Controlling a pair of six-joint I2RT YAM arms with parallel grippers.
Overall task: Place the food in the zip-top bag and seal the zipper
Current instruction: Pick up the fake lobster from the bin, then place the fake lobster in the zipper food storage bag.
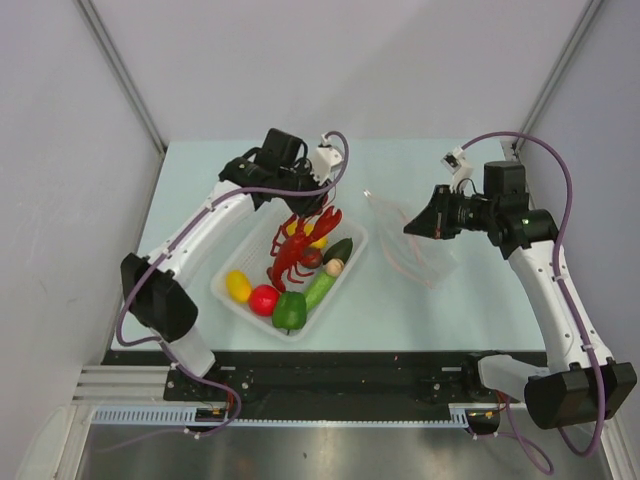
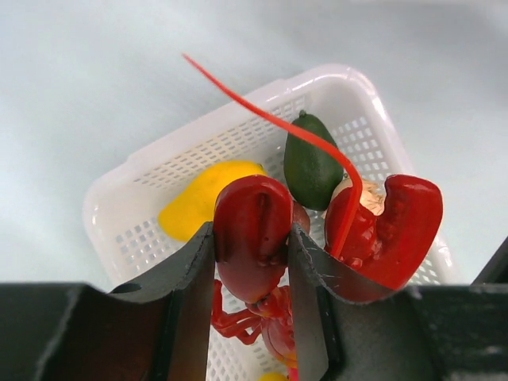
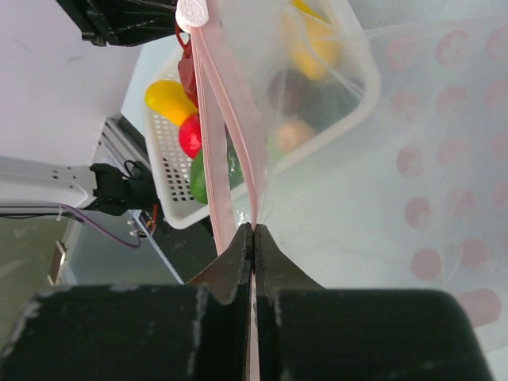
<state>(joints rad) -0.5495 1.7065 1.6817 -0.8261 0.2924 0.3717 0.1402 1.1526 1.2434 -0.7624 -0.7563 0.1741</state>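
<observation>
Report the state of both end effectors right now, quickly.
Left end effector: closed on the red lobster, gripping one claw.
Right end effector: closed on the zipper of the zip-top bag.

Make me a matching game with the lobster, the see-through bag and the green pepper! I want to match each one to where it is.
Things:
1. red lobster
2. zip-top bag
3. green pepper

Places:
A. lying in the white basket
B. pinched at its pink zipper by the right gripper
C. gripped by one claw in the left gripper

Right pairs: 1-C, 2-B, 3-A.
</observation>
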